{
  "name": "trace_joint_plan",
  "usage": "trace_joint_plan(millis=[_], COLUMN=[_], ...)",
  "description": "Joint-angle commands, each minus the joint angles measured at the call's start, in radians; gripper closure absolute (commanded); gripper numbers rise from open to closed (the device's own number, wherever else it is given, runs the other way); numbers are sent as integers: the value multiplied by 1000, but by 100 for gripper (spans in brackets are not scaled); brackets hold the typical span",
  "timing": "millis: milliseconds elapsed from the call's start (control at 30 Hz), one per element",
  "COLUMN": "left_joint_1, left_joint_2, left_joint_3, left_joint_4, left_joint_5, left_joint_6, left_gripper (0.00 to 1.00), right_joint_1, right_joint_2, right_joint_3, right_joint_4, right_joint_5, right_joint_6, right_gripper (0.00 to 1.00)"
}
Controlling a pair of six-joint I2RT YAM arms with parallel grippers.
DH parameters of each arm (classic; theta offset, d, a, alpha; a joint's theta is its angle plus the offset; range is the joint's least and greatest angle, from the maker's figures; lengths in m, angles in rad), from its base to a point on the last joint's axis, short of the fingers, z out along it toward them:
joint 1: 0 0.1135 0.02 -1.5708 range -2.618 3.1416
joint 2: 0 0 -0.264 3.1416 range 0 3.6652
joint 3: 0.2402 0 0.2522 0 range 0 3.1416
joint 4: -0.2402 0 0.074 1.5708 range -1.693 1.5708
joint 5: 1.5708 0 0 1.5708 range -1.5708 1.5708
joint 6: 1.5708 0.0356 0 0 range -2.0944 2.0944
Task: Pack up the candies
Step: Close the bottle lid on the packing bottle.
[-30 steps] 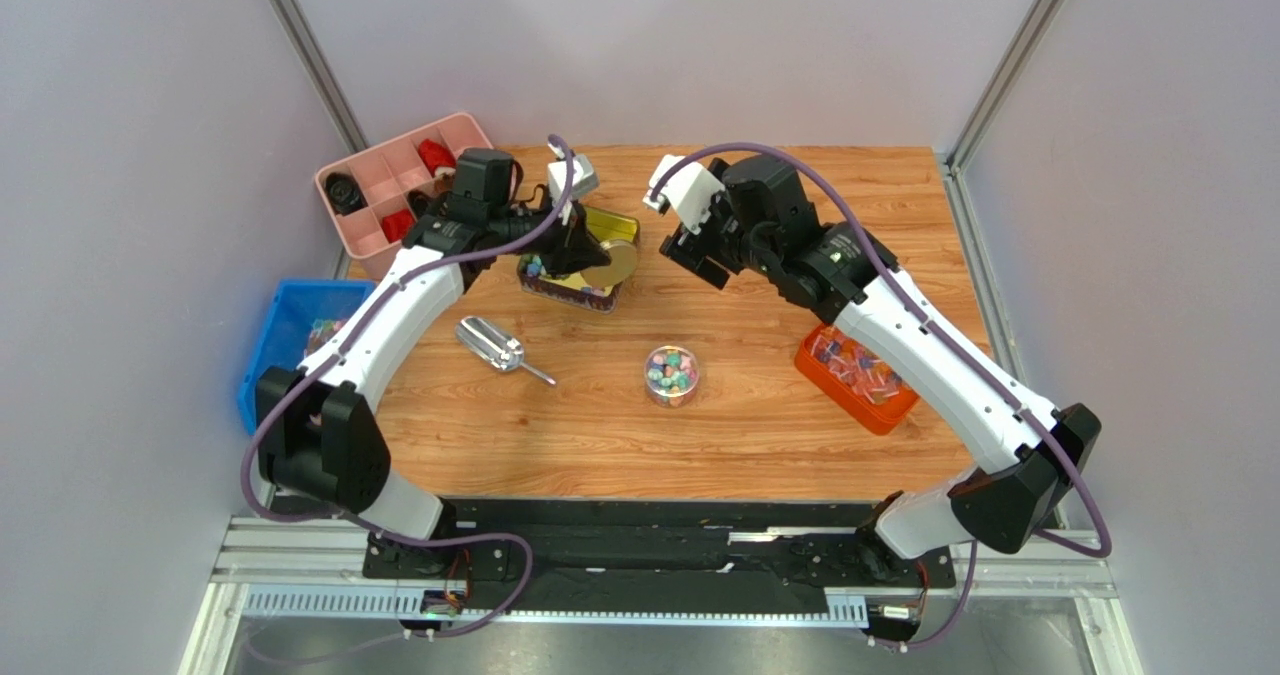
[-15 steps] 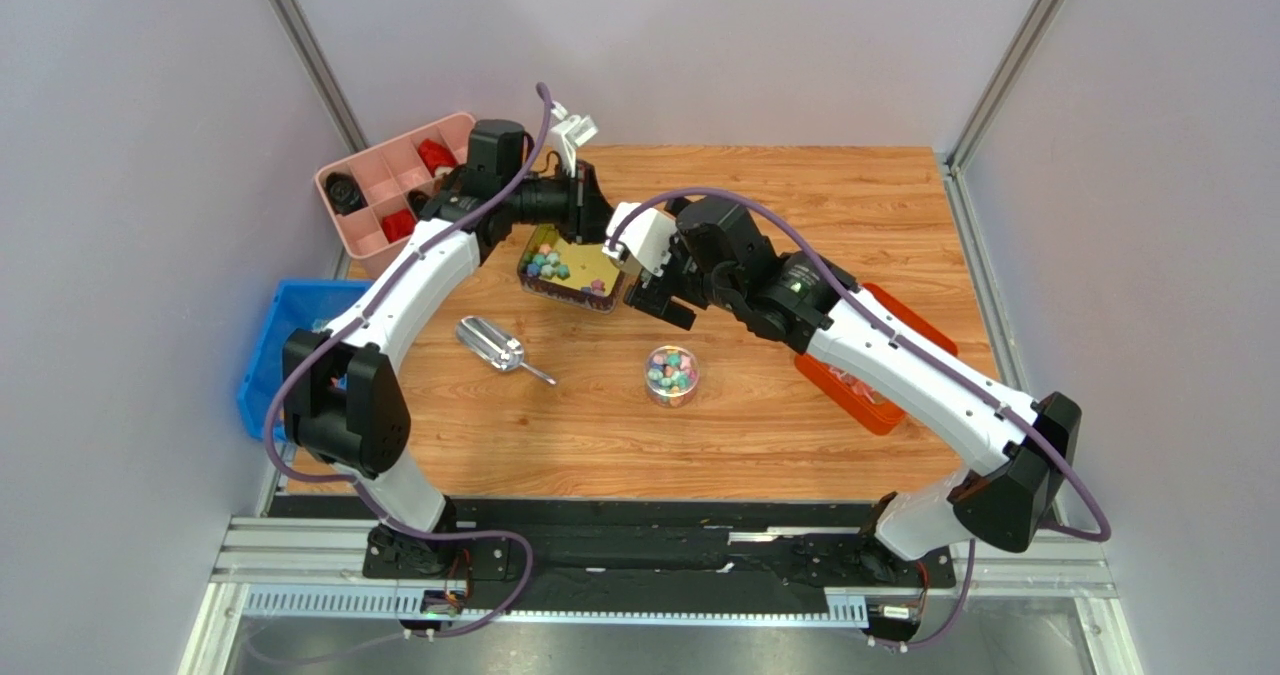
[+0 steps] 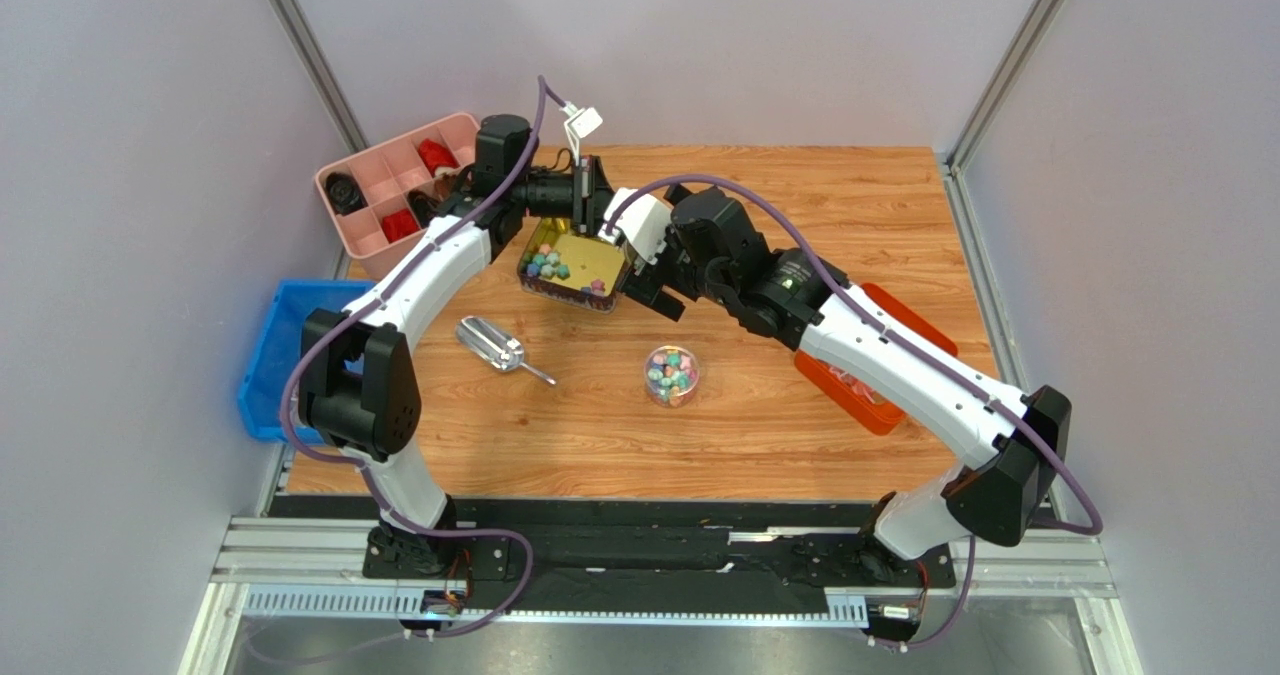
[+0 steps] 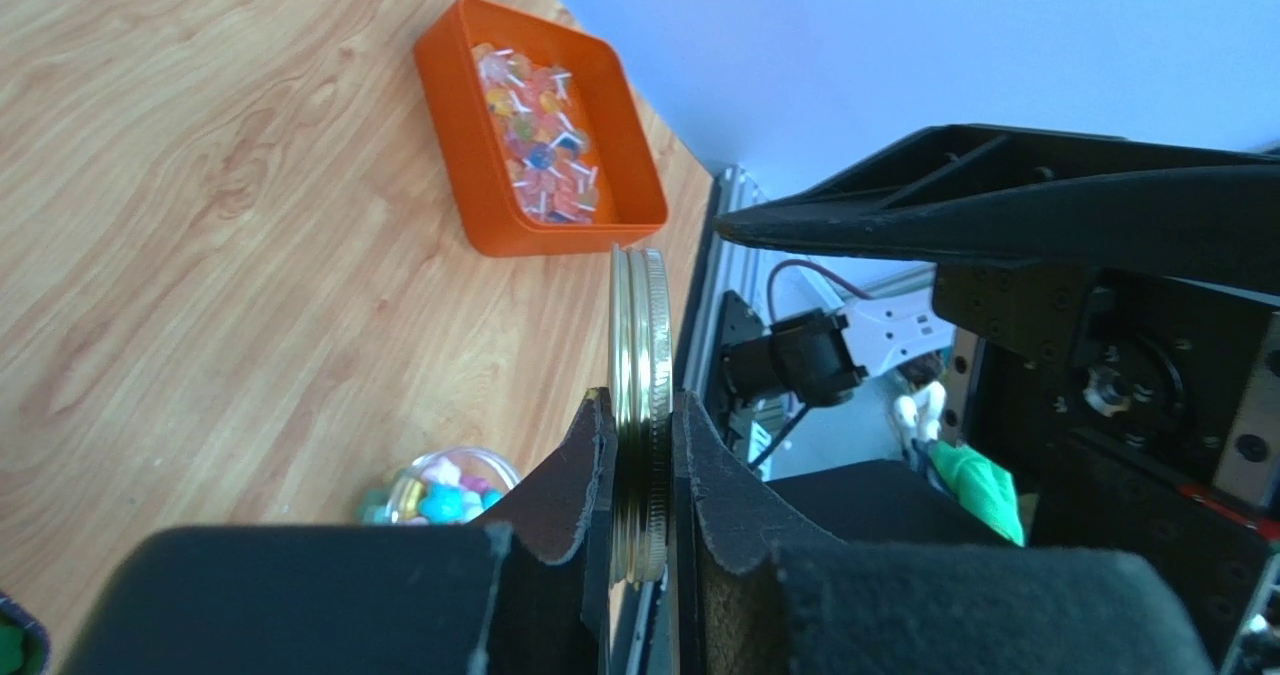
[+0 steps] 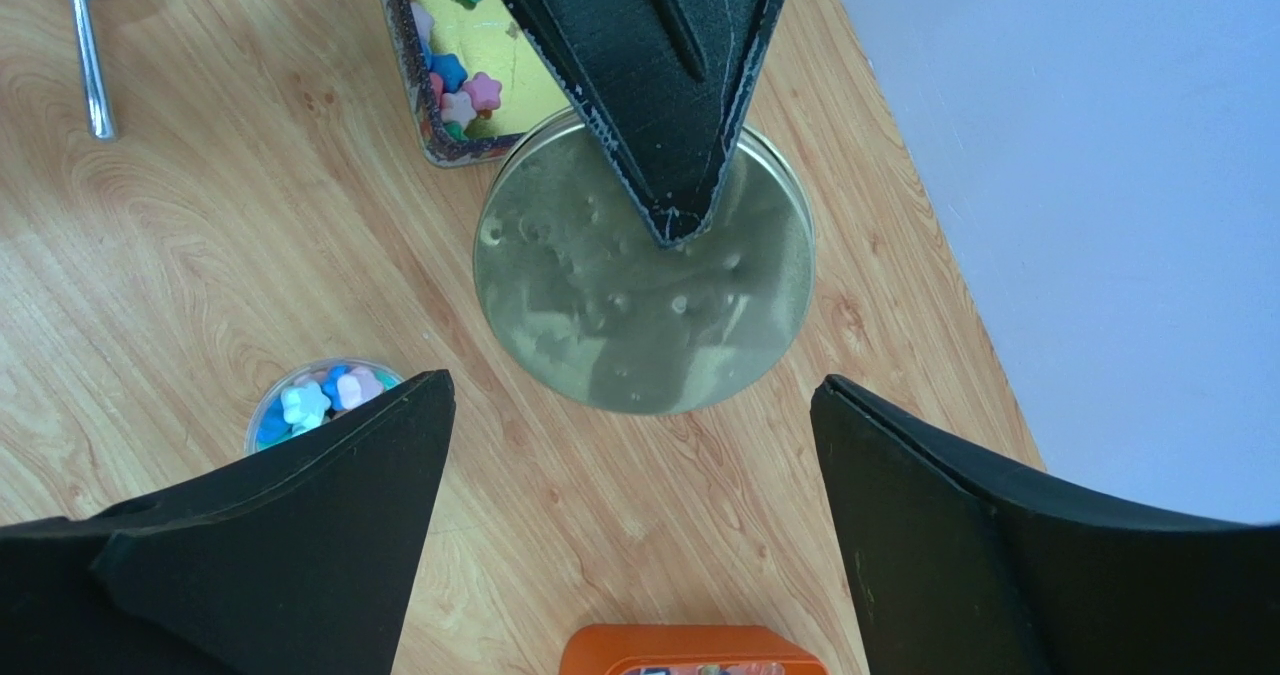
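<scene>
Nearest me, the candies (image 3: 670, 372) sit in a small open jar (image 3: 670, 401), with a scoop (image 3: 496, 345) to its left. Beyond them, the left gripper (image 4: 643, 465) pinches a metal lid (image 5: 646, 315) on edge, probably offering it. The right gripper (image 5: 631, 390) faces the lid with fingers spread wide, not touching. More candies in the tray (image 3: 568, 296) below leave the approach clear.

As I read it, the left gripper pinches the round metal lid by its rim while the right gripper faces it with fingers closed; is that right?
Not quite: the right gripper is open, not closed. The right wrist view shows it spread wide, with the lid ahead of the gap. The left gripper does pinch the lid by its rim.
</scene>
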Motion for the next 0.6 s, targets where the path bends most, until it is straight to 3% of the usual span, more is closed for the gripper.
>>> trace_joint_plan(millis=[0, 567], left_joint_1=[-4, -2], left_joint_2=[-14, -15], left_joint_3=[-15, -67], left_joint_4=[116, 254], left_joint_5=[72, 138], left_joint_6=[-96, -210], left_gripper=[100, 100], right_joint_1=[3, 3], right_joint_2=[32, 49], right_joint_3=[50, 45], right_joint_4=[75, 79], right_joint_5=[21, 15], right_joint_6=[20, 12], right_gripper=[5, 16])
